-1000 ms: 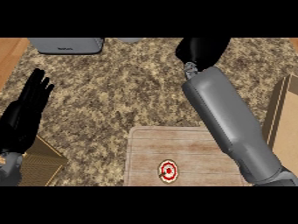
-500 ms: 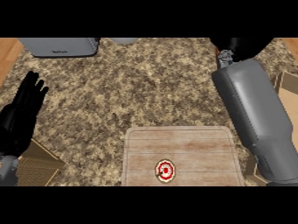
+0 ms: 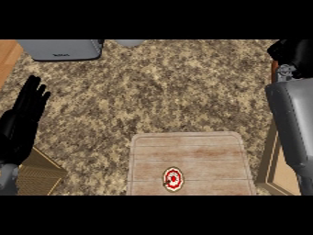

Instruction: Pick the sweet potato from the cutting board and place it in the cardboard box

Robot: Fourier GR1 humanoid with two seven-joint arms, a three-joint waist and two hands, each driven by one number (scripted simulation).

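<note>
The wooden cutting board (image 3: 189, 158) lies at the bottom centre, bare except for a red and white round mark (image 3: 173, 178). My right hand (image 3: 302, 56) is at the top right with its fingers curled, above the cardboard box (image 3: 270, 170) that runs along the right edge. A reddish-brown sliver of the sweet potato (image 3: 275, 75) shows at the hand's lower left; the rest is hidden by the hand. My grey right forearm (image 3: 299, 133) covers much of the box. My left hand (image 3: 19, 124) rests open at the left, fingers up.
A grey appliance (image 3: 60, 49) stands at the back left, with another grey object (image 3: 129, 42) beside it at the top edge. A tan ribbed object (image 3: 40, 174) sits at the bottom left under my left arm. The speckled counter (image 3: 159, 92) stretches between them.
My right arm has swung from the top middle to the far right, over the cardboard box. The left hand has barely moved.
</note>
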